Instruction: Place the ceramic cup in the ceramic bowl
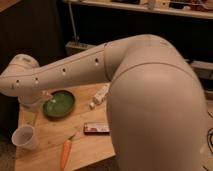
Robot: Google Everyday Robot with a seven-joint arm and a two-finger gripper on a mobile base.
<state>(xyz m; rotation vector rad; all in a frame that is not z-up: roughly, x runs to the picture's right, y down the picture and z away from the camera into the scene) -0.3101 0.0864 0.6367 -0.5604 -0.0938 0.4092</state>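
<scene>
A big white arm reaches from the right side across to the left, over a wooden table. The arm bends down at its far end, near the left edge of the table. The gripper hangs there, high over the table and just to the left of the ceramic bowl. Most of the gripper is hidden by the arm and sits in shadow, so it looks like a pale lump, and I cannot tell if it is gripping anything or let go. The ceramic bowl is green and round, and it sits flat on the back left part of the table. The ceramic cup is small and white. It stands upright near the front left corner of the table, with its open top facing up. The cup is not in the bowl. It is apart from the bowl, closer to the front, and it sits in front of the gripper. An orange carrot lies near the front edge, to the right of the cup. A flat red and white packet lies to the right of the carrot. A white tube lies slanted to the right of the bowl, close to the fat part of the arm. The room behind the table is dark.
</scene>
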